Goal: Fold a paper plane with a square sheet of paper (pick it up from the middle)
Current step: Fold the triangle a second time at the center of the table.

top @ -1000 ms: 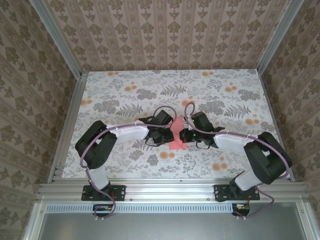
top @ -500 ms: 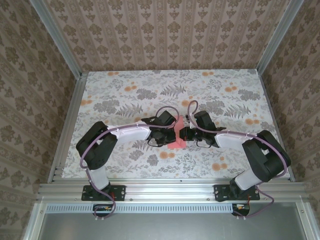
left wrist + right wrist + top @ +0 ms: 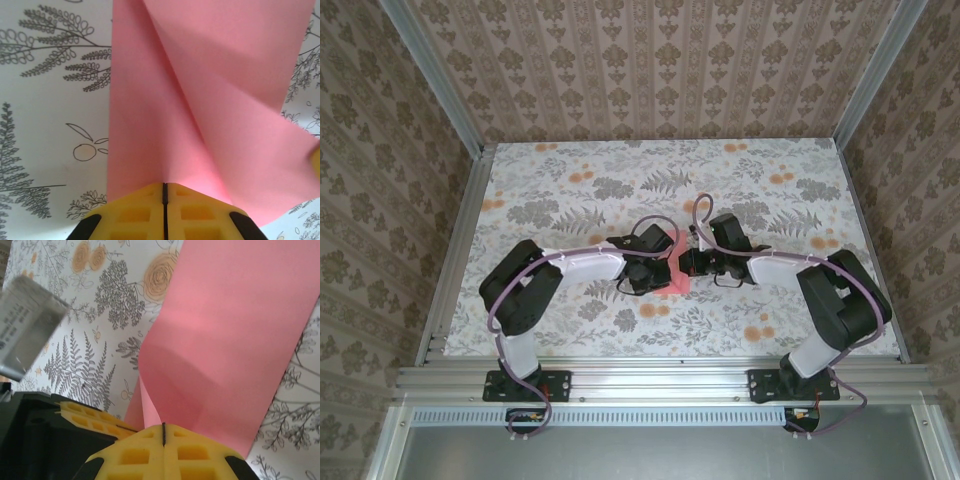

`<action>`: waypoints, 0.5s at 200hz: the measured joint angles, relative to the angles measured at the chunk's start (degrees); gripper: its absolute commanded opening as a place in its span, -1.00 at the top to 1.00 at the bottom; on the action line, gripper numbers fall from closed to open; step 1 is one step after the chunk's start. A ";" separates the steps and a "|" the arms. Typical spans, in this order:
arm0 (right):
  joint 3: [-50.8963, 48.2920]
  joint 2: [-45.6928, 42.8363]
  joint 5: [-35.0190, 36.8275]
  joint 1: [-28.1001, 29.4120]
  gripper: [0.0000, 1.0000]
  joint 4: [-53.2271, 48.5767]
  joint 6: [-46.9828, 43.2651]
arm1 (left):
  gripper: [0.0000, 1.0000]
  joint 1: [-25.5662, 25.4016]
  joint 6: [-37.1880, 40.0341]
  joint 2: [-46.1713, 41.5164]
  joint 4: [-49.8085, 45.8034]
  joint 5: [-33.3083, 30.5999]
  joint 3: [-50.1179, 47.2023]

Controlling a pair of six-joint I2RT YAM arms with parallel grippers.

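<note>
In the overhead view the sheet of paper (image 3: pixel 674 276) sat just below the middle of the frame, on the flowered table (image 3: pixel 570 190), pinched between the two arms where they met. The left gripper (image 3: pixel 658 268) came at it from the left and the right gripper (image 3: pixel 689 265) from the right, so close that they nearly touched.

In the left wrist view the yellow fingers (image 3: pixel 135 212) were pressed together at the bottom of the frame with the pink paper clamped between them. A slanting fold ran from the upper middle of the frame down towards the grip. In the right wrist view that gripper's fingers (image 3: pixel 195 452) were likewise closed on the sheet, which bulged into a soft curl just above them and spread flat towards the upper right.

The step in hand looked like forming a fold while both arms held the paper. To do it well, the two grips should probably move together and at the same height, so the thin sheet neither tears nor twists. The curl near the right fingers ought to be drawn out gently before any crease is pressed, or the fold may set crooked. Lining the edges up over the existing fold, then lowering the paper onto the table to flatten it, seemed the safer course. Letting go with one side too early would likely let the sheet spring open.
</note>
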 measured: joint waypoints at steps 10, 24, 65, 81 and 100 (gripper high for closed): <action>0.85 0.55 -0.52 -0.42 0.96 -0.72 -0.87 | 0.84 -0.07 0.00 0.24 -0.37 -0.22 0.07; 2.08 1.55 -1.11 -0.87 0.94 -1.84 -2.05 | 0.84 -0.28 0.00 0.57 -0.83 -0.57 0.35; 5.53 4.20 -2.64 -1.44 0.92 -5.33 -5.86 | 0.86 -0.33 0.04 0.94 -2.51 -1.38 1.29; 7.08 5.53 -3.28 -1.46 0.91 -6.34 -7.28 | 0.86 -0.33 0.11 1.16 -3.26 -1.66 1.79; 8.33 6.95 -3.80 -1.51 0.91 -6.86 -8.83 | 0.86 -0.39 0.31 1.33 -4.09 -2.21 2.25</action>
